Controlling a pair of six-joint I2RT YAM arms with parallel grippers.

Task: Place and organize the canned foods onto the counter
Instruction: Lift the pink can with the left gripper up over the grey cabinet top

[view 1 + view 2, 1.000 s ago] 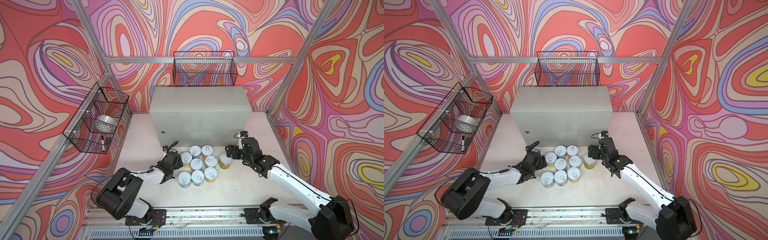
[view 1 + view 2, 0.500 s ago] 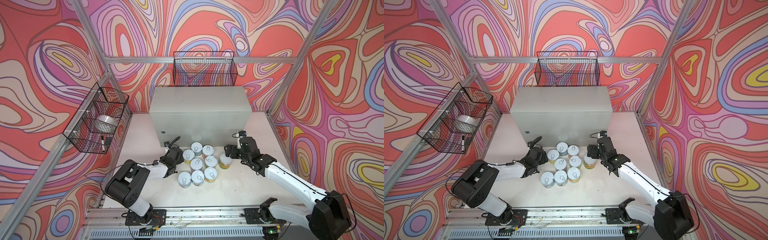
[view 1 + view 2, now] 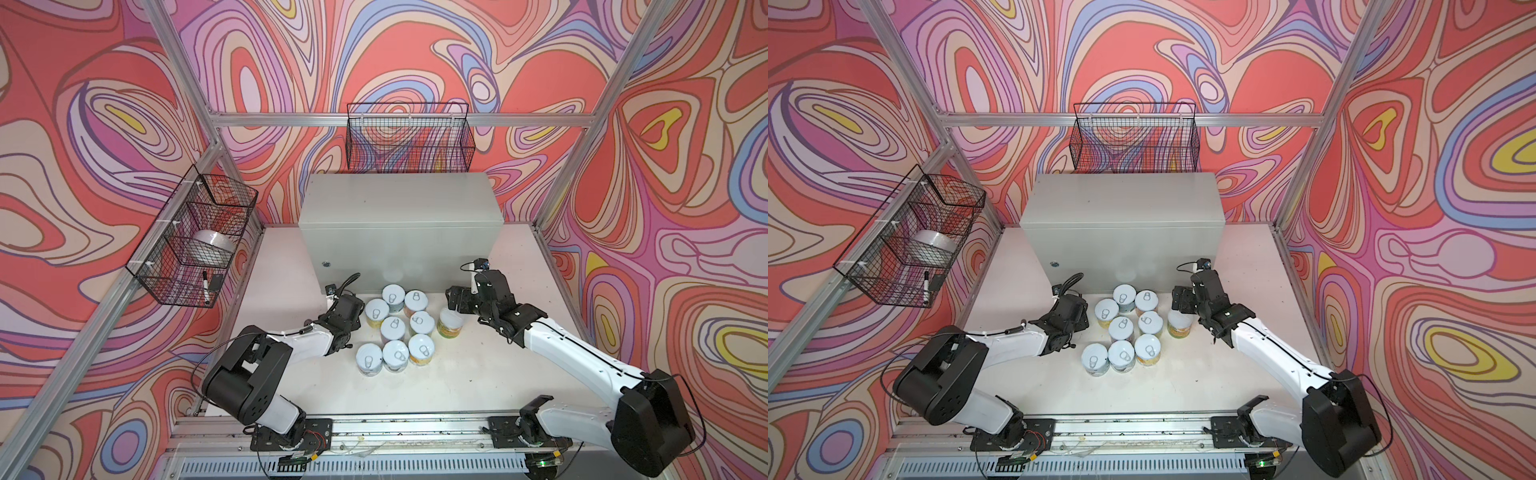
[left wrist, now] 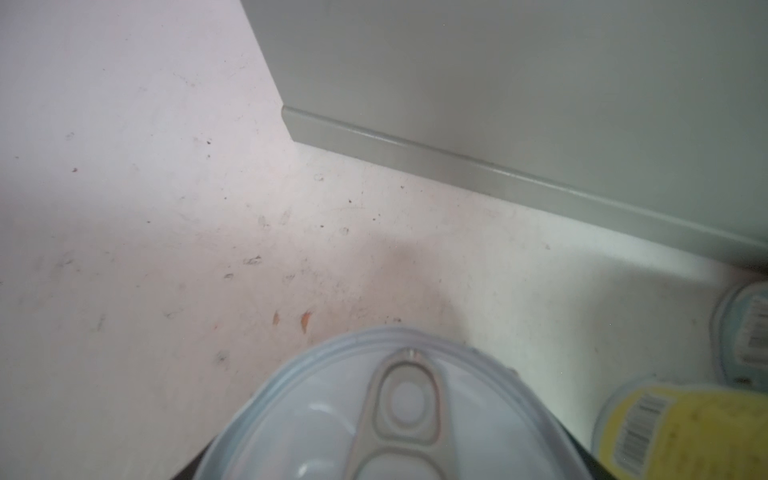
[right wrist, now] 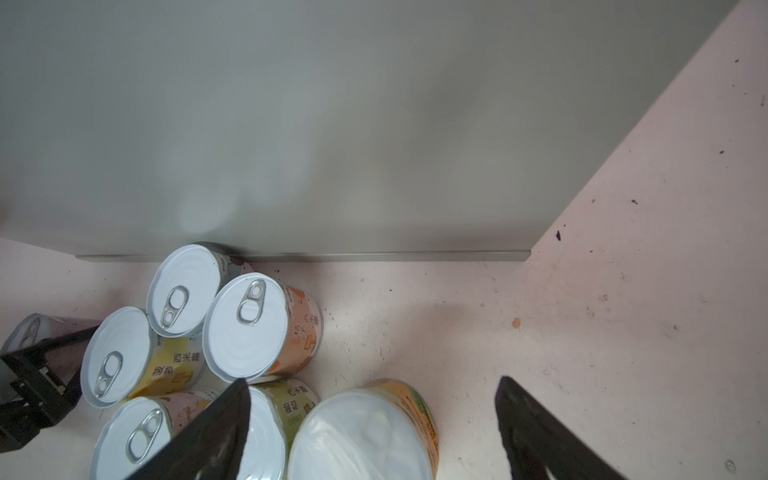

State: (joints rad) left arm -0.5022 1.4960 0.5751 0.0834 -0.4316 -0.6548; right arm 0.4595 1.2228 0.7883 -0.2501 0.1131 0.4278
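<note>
Left gripper [image 3: 348, 308] is straddling a pull-tab can [image 4: 386, 415] at the cluster's left edge, its squeeze impossible to tell, while the right gripper [image 5: 374, 395] is hanging wide above the capped can [image 5: 361, 440], each seemingly lining up a lift onto the bare counter [image 3: 399, 199] just behind

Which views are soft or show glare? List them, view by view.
Left wrist: the pull-tab can nearest the lens is out of focus, the tabletop behind it sharper. Right wrist: the right end effector fingers are soft-edged; pale lid reflections show on the counter front. Both top views: evenly lit, sharp.
</note>
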